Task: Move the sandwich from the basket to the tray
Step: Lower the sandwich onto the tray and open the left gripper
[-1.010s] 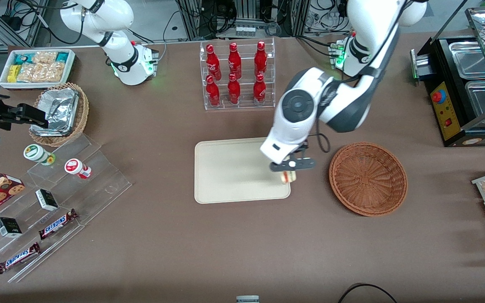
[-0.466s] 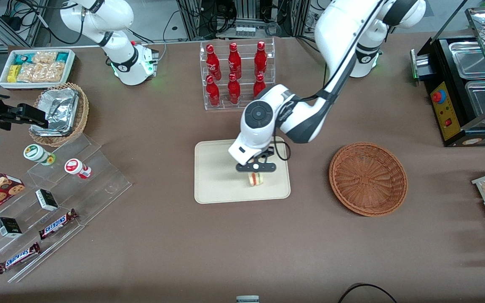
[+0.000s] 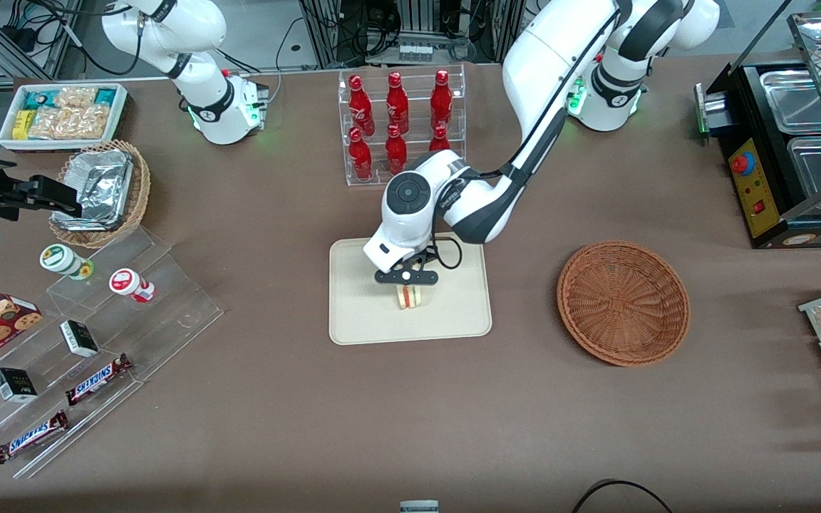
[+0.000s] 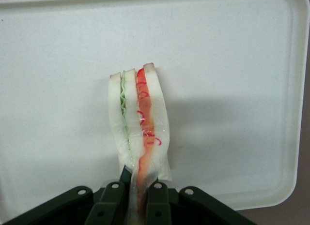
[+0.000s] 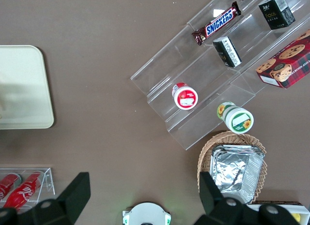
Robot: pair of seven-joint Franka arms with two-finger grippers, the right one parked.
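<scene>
Clenched on the sandwich above the tray's middle, the end effector could topple the soft wedge if it releases too high.

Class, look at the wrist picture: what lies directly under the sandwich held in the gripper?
Under the sandwich lies the bare cream tray. The gripper is shut on the sandwich's end. The patch of tray directly beneath the sandwich is covered, so contact cannot be judged.

SNICKERS on candy bars, FOCO on black box
</scene>
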